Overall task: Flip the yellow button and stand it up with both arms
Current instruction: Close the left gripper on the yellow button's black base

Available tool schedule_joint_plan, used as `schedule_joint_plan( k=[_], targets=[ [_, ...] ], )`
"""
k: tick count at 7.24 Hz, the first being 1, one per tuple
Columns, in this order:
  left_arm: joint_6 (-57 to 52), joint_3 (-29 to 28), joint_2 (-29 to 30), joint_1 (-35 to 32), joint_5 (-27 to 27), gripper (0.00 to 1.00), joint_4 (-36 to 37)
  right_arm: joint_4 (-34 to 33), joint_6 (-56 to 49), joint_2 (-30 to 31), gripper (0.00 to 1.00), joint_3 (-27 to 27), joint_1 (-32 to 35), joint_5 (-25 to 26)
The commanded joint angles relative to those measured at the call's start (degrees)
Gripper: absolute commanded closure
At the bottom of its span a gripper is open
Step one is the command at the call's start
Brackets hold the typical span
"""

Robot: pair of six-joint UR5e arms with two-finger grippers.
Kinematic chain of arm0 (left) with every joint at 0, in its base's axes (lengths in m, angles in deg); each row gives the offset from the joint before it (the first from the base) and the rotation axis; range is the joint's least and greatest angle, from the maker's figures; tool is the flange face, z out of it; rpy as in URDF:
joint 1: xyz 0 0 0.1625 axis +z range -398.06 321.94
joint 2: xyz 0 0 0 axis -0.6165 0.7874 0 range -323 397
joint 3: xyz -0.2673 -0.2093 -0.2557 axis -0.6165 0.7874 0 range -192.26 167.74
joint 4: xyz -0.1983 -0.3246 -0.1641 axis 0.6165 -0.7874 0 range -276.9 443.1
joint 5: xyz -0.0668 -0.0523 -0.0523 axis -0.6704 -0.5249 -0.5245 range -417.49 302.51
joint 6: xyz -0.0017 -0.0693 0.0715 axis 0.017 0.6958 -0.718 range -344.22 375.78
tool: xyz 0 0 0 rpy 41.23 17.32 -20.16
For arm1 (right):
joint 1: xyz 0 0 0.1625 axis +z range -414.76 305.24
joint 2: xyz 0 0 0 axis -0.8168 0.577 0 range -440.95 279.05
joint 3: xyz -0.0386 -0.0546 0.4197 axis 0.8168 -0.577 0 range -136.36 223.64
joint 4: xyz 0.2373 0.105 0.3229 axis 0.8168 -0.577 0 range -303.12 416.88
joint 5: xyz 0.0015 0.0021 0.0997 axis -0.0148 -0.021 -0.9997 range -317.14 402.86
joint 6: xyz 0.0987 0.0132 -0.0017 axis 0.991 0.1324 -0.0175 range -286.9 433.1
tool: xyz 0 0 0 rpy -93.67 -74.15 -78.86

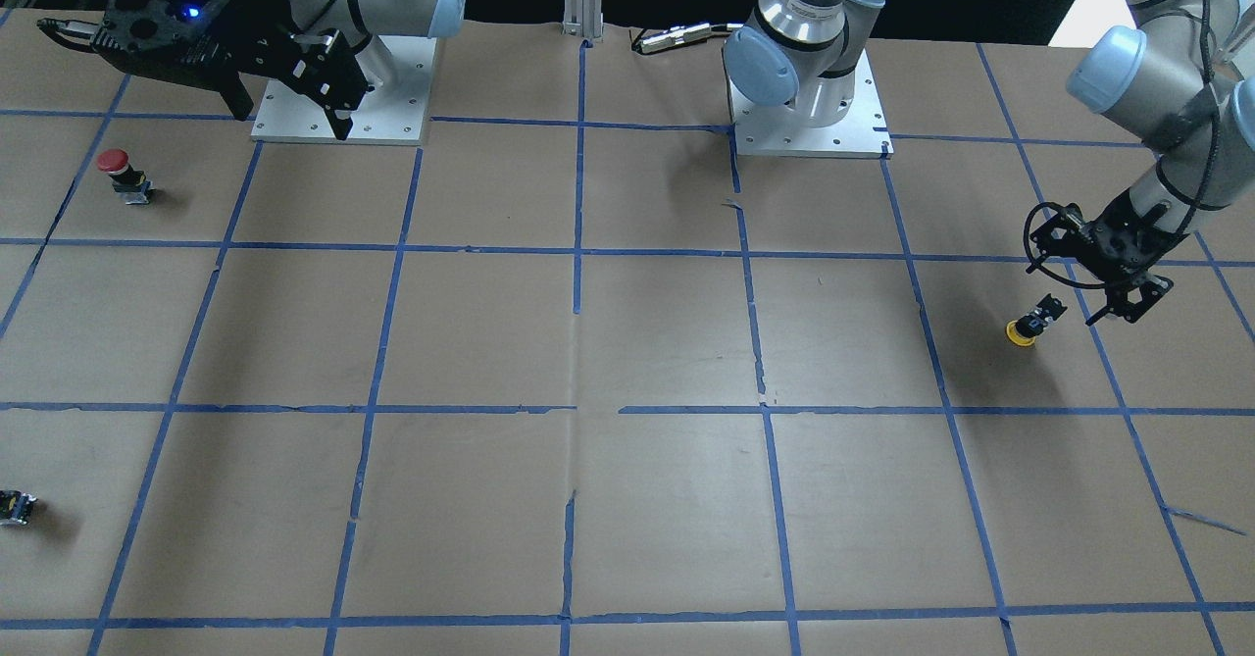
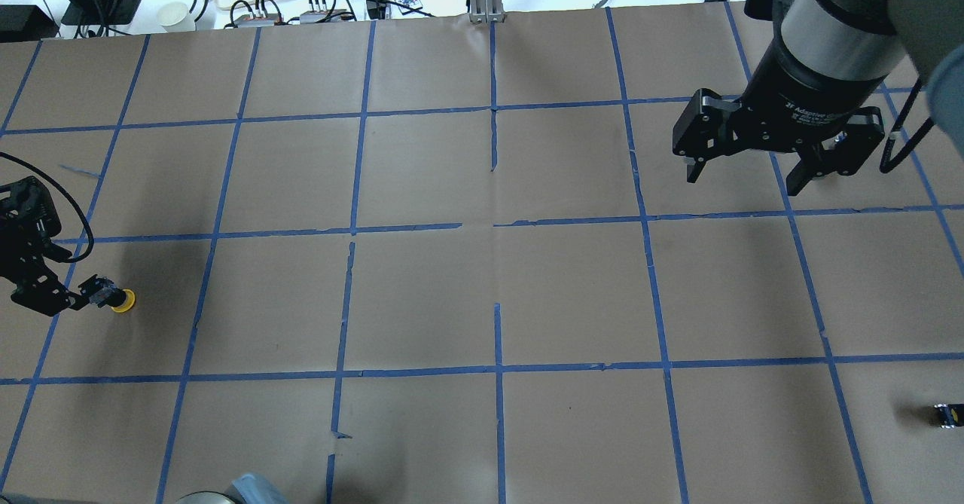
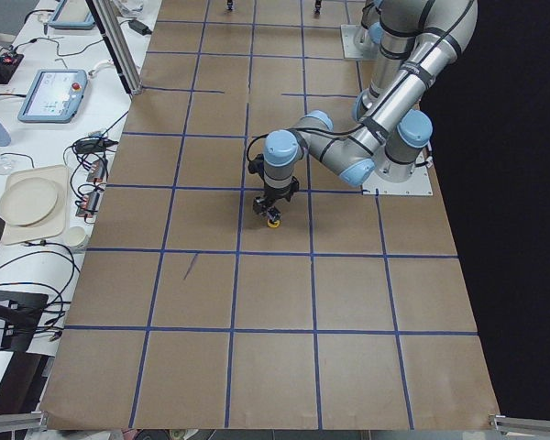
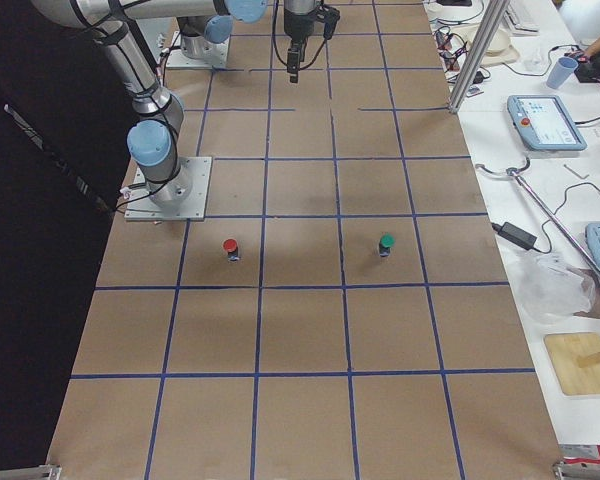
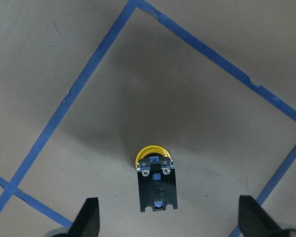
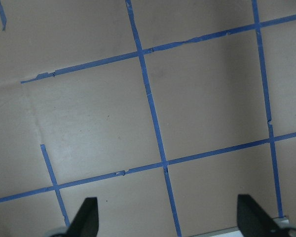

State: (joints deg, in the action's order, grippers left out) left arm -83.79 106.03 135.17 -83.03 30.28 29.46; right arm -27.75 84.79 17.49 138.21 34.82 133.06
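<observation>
The yellow button lies on the table, its long axis running straight out from the left gripper, cap pointing away. That gripper's jaws are spread wide either side of the body, touching nothing. The right gripper hangs wide open, well apart.

Table matt brown paper — yellow button smooth plastic.
</observation>
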Motion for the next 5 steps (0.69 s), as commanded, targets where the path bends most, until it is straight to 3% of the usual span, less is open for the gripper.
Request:
schedule_joint_plan(
  k=[1, 4, 5],
  targets=[
    [0.33, 0.89, 1.83, 0.05, 0.29, 0.01, 3.45, 0.00, 0.00, 0.00, 0.00, 0.00, -0.02, 0.06],
    [2.44, 1.06, 2.19, 0.05, -0.15, 0.10, 3.45, 0.00, 0.00, 0.00, 0.00, 0.00, -0.02, 0.06],
    [2.71, 1.06, 2.28, 0.05, -0.15, 0.20, 3.45, 0.00, 0.00, 0.00, 0.00, 0.00, -0.02, 0.06]
  ],
)
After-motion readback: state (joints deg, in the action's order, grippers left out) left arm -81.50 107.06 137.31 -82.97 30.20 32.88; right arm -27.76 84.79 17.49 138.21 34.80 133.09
